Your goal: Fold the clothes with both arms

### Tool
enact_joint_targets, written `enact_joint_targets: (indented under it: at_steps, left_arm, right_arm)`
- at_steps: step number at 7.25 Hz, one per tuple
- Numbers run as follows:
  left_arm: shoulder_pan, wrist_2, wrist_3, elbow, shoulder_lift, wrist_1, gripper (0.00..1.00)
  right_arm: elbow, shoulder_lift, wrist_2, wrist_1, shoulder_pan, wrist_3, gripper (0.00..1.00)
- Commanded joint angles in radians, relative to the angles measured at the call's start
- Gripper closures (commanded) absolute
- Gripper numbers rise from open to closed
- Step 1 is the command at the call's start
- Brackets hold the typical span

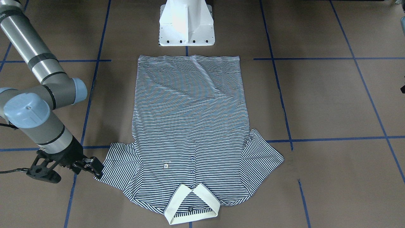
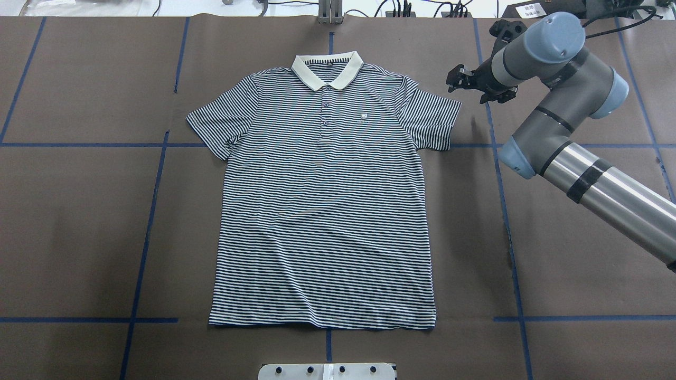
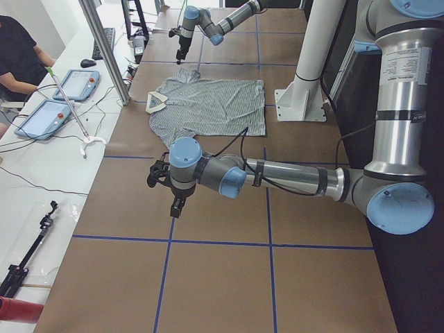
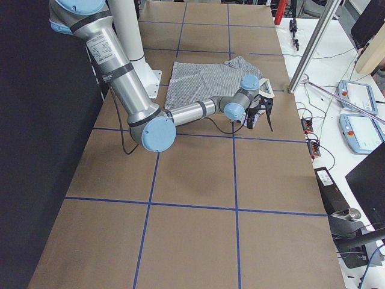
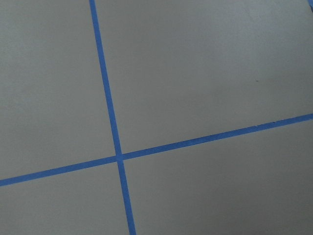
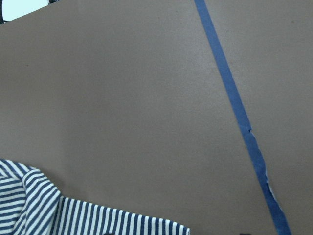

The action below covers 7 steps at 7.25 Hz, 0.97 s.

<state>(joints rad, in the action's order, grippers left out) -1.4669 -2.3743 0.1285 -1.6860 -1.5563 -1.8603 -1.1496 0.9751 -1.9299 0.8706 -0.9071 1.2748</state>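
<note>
Since the polo shirt [image 2: 322,211] lies flat and face up between my two hands, buttons and logo showing, I judge the step in hand to be taking hold of its sleeves for the first fold. My left gripper [image 3: 174,207] hangs well apart from the cloth, over bare table. Its camera sees only brown paper and crossing tape, and I cannot tell whether those fingers are apart or together. It needs to come across to the left sleeve [image 2: 219,124], the cloth nearest to it. Beyond that sleeve runs the body, with the hem toward my base and the cream collar [image 2: 327,71] at the far end. My right gripper [image 1: 97,171] sits low, just beside the outer edge of the right sleeve [image 2: 430,119], its fingers seemingly parted and only starting to close. Whether a tip touches the cloth I cannot say. To do this well I would slide one finger under the sleeve edge, pinch only its layers, and lift with both hands together. A lone pull would likely drag the shirt askew.

The table [image 2: 79,237] beneath my fingers is covered in matt brown paper gridded with blue tape [image 2: 153,211], which probably grips thin knit a little. My white pedestal [image 1: 186,22] stands behind the hem. Past my fingers, a white bench carries cables and two controllers [image 3: 45,118], where a person [image 3: 21,48] sits.
</note>
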Motion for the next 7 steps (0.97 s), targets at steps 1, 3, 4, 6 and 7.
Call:
enact_joint_targets:
  at_steps: [1,3,4,6,7]
  left_arm:
    - [0.002,0.0,0.0,-0.003,0.001,0.0,0.0]
    - [0.002,-0.002,0.0,-0.003,0.001,-0.002,0.0]
    - [0.002,-0.002,0.0,-0.003,-0.001,-0.002,0.0]
    - [0.002,-0.002,0.0,-0.014,0.001,-0.002,0.0]
    - [0.002,-0.002,0.0,-0.023,0.001,-0.002,0.0]
  right_arm:
    - [0.06,-0.019,0.061,-0.021,0.028,0.008,0.34]
    - [0.062,-0.021,0.062,-0.021,0.031,0.009,0.55]
    - [0.062,-0.029,0.062,-0.019,0.031,0.011,1.0]
    - [0.06,-0.036,0.058,-0.018,0.031,0.009,1.0]
    - [0.044,-0.045,0.055,-0.019,0.033,0.014,1.0]
